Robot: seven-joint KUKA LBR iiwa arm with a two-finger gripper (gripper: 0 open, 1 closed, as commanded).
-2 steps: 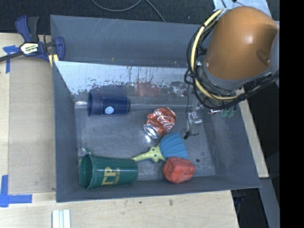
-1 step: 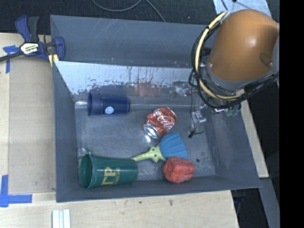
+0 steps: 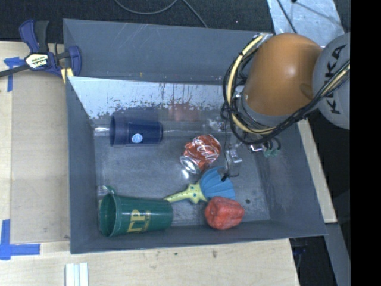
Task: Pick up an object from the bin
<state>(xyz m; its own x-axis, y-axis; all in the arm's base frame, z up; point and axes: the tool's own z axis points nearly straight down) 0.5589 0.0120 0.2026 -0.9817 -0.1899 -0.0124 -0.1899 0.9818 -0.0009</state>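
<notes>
Camera view: we look down into the bin [image 3: 80, 159] from above and a little to one side.
Bin: grey metal with sloping walls. Its floor is scuffed and dull, and the middle left of it is bare.
Far wall: we see reddish streaks and specks running down it, thickest near its middle.
Tabletop [image 3: 33, 159]: pale and plain, lying left of the bin.
Room: beyond the far rim there is a dark floor [image 3: 89, 2] with a light grey cable [image 3: 191, 8] looping across it.
Arm [image 3: 338, 79]: white with black lettering, coming in from the right.
Cover [image 3: 280, 73]: a rounded orange dome at the wrist, ringed by yellow and black cables [image 3: 233, 109], hanging above the right half of the bin.
Gripper [image 3: 228, 167]: it points down below the cover. We cannot tell how far open it is, and we see nothing in its hold.
Can [image 3: 201, 151]: red, crushed, lying just left of the gripper.
Toy [image 3: 208, 187]: a blue fan shape on a yellow stem. Its upper edge meets the gripper's tip, though we cannot tell whether they touch.
Red lump [image 3: 224, 213]: near the front wall, just below the toy.
Green cup [image 3: 134, 215]: on its side at the front left, mouth to the left, with yellow letters on it. The toy's stem reaches toward it.
Blue cup [image 3: 136, 130]: dark, on its side by the far wall, well apart from the gripper.
</notes>
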